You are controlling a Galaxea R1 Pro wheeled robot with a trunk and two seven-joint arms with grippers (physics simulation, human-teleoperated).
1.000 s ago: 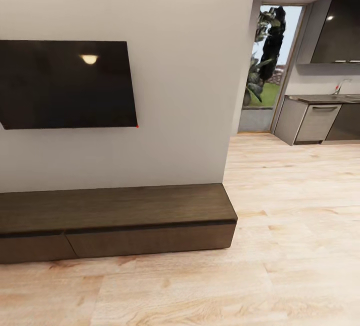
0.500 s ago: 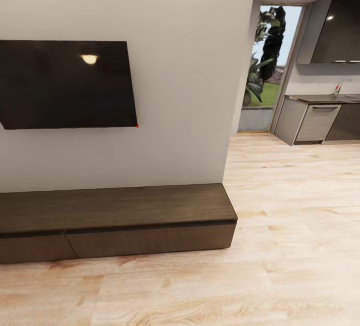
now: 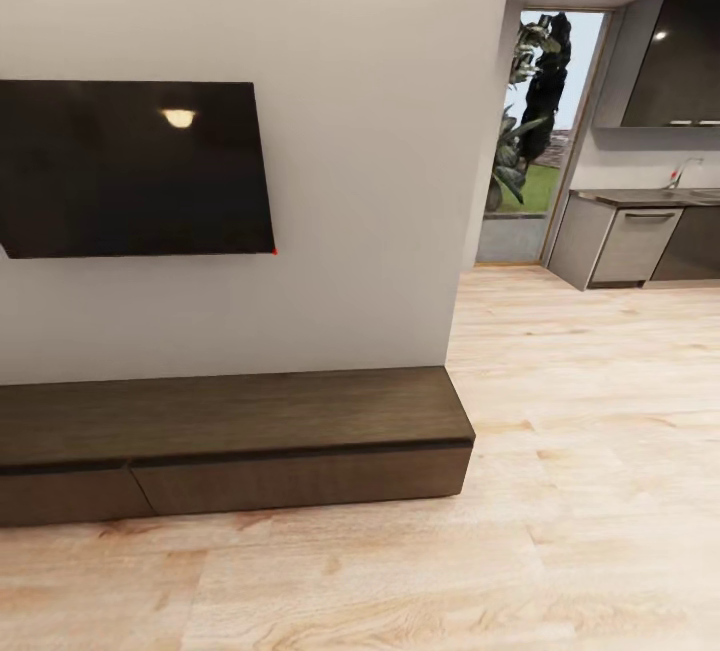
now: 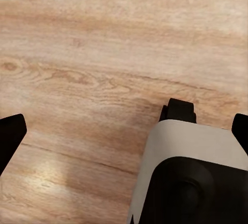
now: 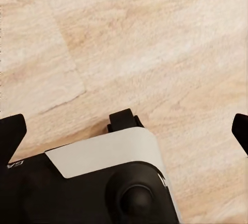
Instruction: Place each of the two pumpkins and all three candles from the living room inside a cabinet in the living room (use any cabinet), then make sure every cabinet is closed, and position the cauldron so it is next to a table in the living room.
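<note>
Ahead, the cabinet point(image 3: 235, 441) runs low along the wall — long, dark brown, its flat drawer fronts all flush and shut, its top bare. Above it hangs a black TV point(image 3: 135, 168) with a lamp's glint on the screen. The wood floor point(image 3: 560, 491) stretches past the cabinet's right end toward a doorway with a plant point(image 3: 530, 111) outside, and grey kitchen units point(image 3: 630, 243) stand at the far right.

Each wrist camera looks down at the floor. The left gripper point(image 4: 124, 131) has its dark fingertips at opposite edges of the picture — spread wide, nothing between them (part of the robot's white-and-black body sits below). The right gripper point(image 5: 124, 131) is likewise wide apart and empty.
</note>
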